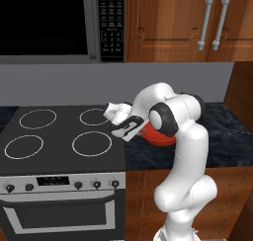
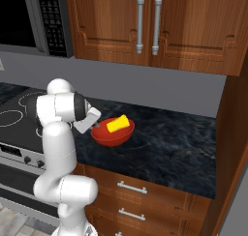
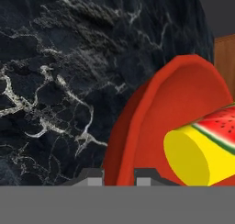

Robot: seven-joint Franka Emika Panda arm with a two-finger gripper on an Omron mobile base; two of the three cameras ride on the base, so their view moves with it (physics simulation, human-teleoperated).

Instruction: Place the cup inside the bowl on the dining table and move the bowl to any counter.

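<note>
Since the bowl [image 2: 112, 133] is seen resting on the black stone desk [image 2: 164, 148] beside the stove [image 1: 54, 136], with the cup [image 2: 117, 124] lying on its side inside it, the task is judged to be at its last step: the bowl has been brought to a counter and only the release and retreat are left. The tool [image 3: 118, 177] is seen at the bowl's near rim, one fingertip on each side of the red wall, so it is taken to be clamped on that rim, though the contact itself is hidden at the bottom edge of the hand view. Next, the fingers would have to be parted and the hand lifted straight away, so that the rim is not dragged and the bowl is not tipped.

The bowl is shallow, wide and red, with a smooth thin wall. The cup is small and yellow, with a watermelon picture in red and green on its side; its closed base is turned toward the hand. It rests against the bowl's inner wall and is held by nothing else.
</note>
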